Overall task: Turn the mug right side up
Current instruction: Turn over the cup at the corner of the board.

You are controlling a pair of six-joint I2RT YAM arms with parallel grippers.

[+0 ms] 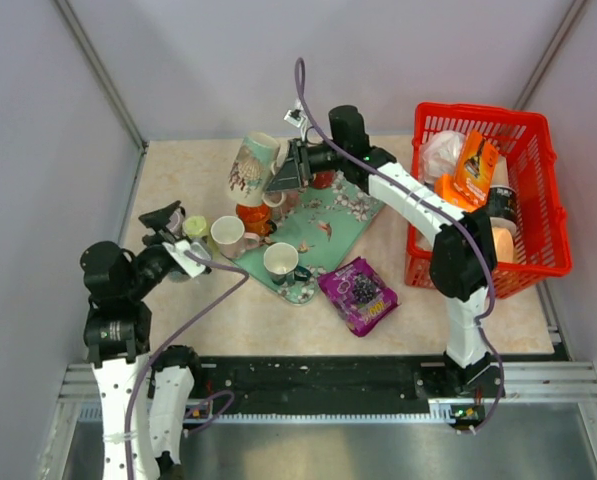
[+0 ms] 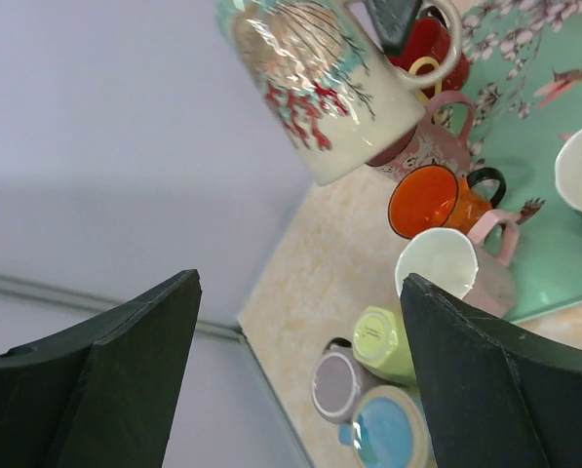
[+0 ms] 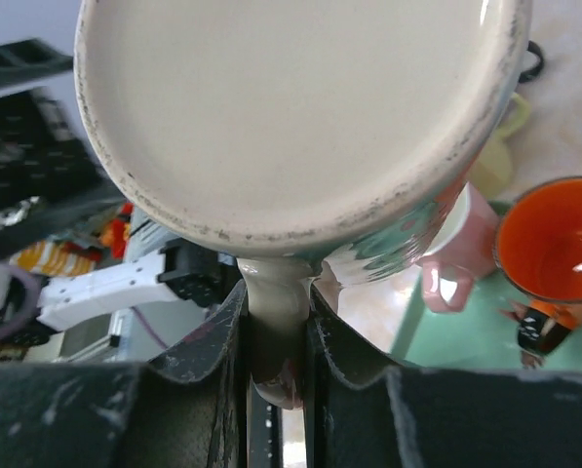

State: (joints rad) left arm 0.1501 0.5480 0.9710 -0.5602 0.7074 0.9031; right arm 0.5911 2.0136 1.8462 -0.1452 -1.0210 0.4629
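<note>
A large cream mug (image 1: 252, 168) with a red and teal seashell and coral print hangs tilted in the air over the far left edge of the teal tray (image 1: 346, 214). My right gripper (image 1: 290, 170) is shut on its handle. In the right wrist view the mug's open mouth (image 3: 291, 107) fills the top, and the handle (image 3: 276, 322) is pinched between the fingers of the right gripper (image 3: 276, 302). The left wrist view shows the mug (image 2: 315, 88) from the side. My left gripper (image 1: 178, 238) stands open and empty at the left, above small cups; in its own view the gripper (image 2: 300, 283) holds nothing.
An orange mug (image 1: 253, 215), a pink-handled mug (image 1: 228, 236) and a white mug (image 1: 281, 262) stand upright near the tray's left side. Small cups (image 1: 195, 227) sit beside my left gripper. A purple packet (image 1: 358, 293) lies in front. A red basket (image 1: 538, 190) with goods stands at right.
</note>
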